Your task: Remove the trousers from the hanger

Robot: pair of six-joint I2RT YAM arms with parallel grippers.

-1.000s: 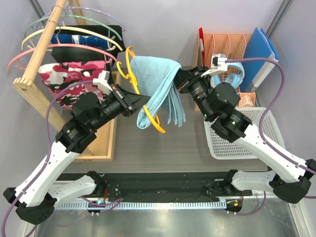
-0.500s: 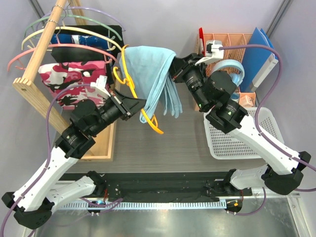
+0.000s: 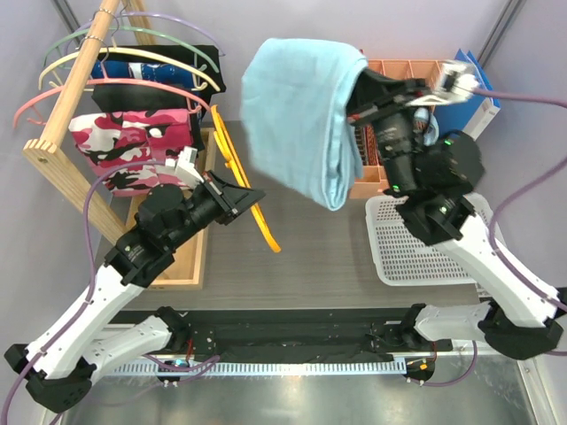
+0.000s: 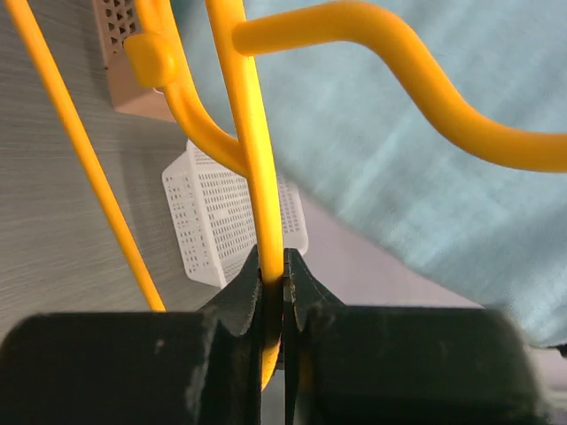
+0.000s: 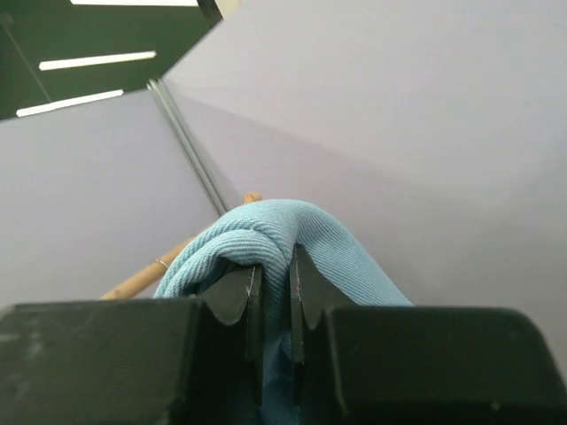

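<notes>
The left tool [image 4: 272, 276] is pinching the yellow hanger [image 3: 263, 228] by one thin bar, well above the bench [image 3: 310, 257]. The right tool [image 5: 274, 276] is clamping a fold of the sky-blue trousers [image 3: 297, 111], which are dangling high, off the hanger.

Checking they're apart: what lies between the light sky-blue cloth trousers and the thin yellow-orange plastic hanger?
Nothing: the top external view shows a bare gap between trousers and hanger.

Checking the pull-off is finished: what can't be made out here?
Left wrist: hanger cut off by top edge; whether trousers behind touch it is unclear.
Right wrist: right hand hides the cloth below its grip; hanger out of view.
Top external: trousers cover right hand's fingertips.
</notes>
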